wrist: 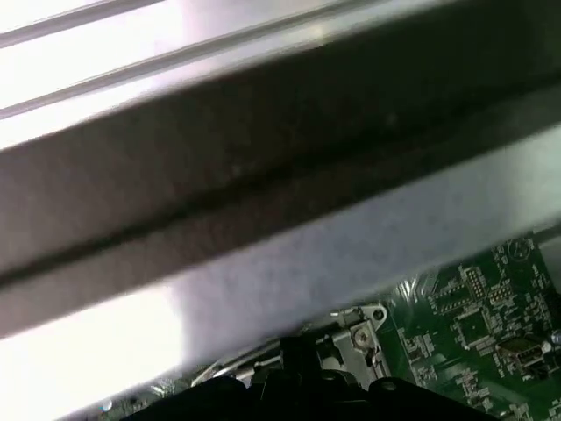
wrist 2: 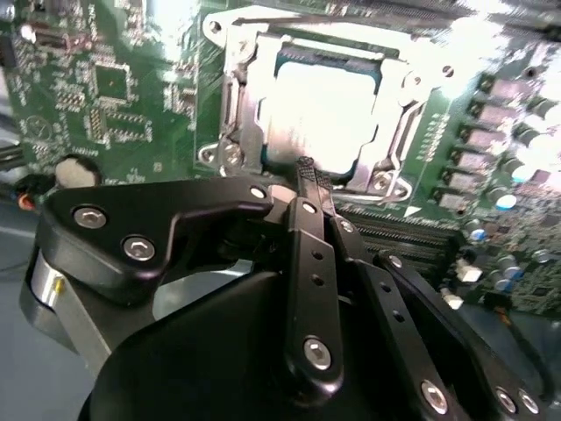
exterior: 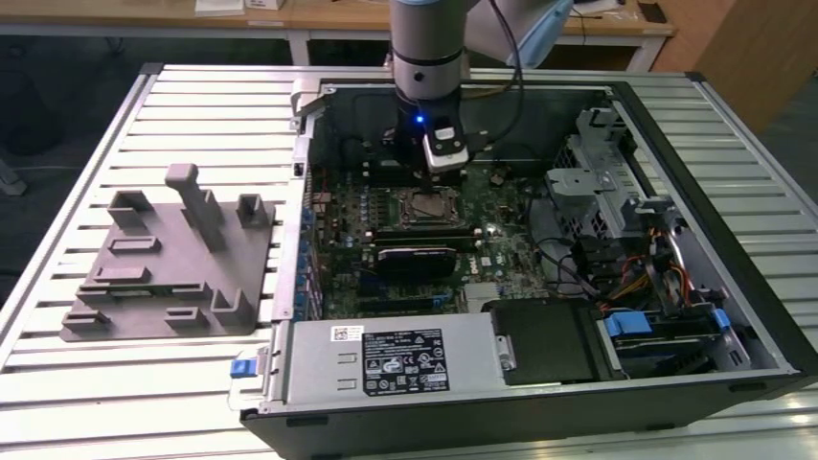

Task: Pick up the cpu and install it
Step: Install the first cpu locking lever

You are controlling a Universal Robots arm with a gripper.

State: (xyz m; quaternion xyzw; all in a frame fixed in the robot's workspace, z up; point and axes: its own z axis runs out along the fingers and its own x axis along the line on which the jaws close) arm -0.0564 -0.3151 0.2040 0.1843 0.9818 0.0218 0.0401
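Cpu [wrist 2: 324, 114] looks seated in the socket [wrist 2: 230, 105] already; gripper [wrist 2: 305, 167] above it (fingers pinched together, holding nothing), so lift straight, 0 sideways drag.

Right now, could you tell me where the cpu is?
The cpu lies inside the metal socket on the green motherboard, just beyond the gripper in the second wrist view.

Silver cpu [wrist 2: 324, 110], green motherboard [wrist 2: 114, 88], blk gripper [wrist 2: 307, 175].
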